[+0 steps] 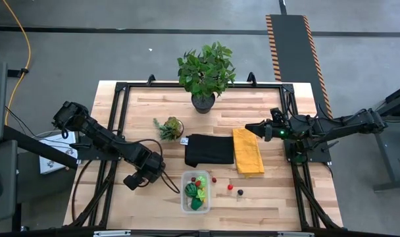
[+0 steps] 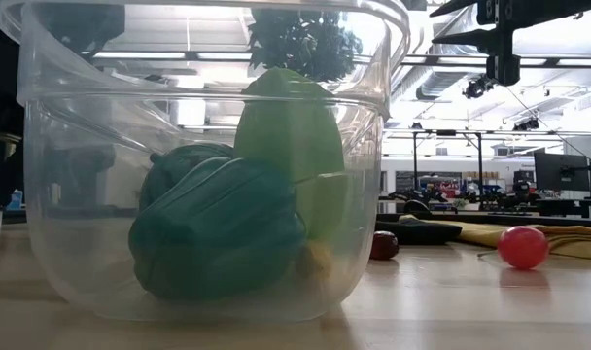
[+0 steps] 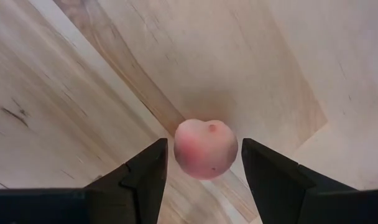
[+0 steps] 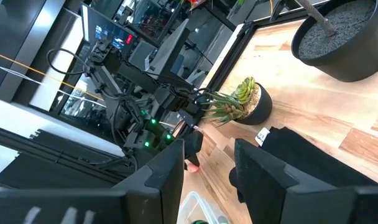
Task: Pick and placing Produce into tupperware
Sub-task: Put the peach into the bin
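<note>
The left arm reaches in from the left edge of the high view, bent at the elbow, its wrist sloping down toward the lower middle of the frame. The left claw [image 1: 139, 179] sits there, low over the tabletop; its fingers [image 3: 142, 177] stand parted with a wide gap between them. The right arm stretches in from the right edge, nearly straight, to the right of centre. The right claw [image 1: 258, 130] points toward the middle, its fingers [image 4: 263, 171] partly spread.
</note>
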{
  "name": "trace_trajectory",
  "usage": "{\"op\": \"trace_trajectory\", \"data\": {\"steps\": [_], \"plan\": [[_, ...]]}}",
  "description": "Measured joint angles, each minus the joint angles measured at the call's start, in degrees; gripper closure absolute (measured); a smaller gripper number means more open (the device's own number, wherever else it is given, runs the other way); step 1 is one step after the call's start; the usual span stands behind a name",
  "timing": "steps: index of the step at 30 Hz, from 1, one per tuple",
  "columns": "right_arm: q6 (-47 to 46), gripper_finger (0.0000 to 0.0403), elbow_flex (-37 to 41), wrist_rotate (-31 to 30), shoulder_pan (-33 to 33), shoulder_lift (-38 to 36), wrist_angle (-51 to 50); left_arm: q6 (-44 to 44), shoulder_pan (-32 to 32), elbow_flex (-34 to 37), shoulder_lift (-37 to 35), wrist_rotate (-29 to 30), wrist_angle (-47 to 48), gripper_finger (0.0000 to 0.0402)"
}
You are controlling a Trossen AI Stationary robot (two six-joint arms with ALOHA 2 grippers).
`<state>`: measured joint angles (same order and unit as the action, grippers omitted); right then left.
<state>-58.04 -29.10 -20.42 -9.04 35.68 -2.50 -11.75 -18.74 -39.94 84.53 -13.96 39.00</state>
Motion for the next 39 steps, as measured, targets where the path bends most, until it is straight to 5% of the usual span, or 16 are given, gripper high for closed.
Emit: {"op": "trace_trajectory", "data": {"steps": [19, 30, 39], "plan": [[0.02, 0.0269, 0.00, -0.01, 0.01, 0.00, 0.00, 0.01, -0.02, 0.00, 0.00, 0.69, -0.10, 0.0210], [0.02, 0.0269, 0.00, -0.01, -0.01, 0.00, 0.00, 0.09, -0.02, -0.02, 0.00, 0.39, -0.15, 0.0287], [0.02, 0.0269, 0.01, -0.01, 0.01, -0.01, 0.00, 0.09, -0.02, -0.02, 0.00, 0.24, -0.12, 0.0283]]}}
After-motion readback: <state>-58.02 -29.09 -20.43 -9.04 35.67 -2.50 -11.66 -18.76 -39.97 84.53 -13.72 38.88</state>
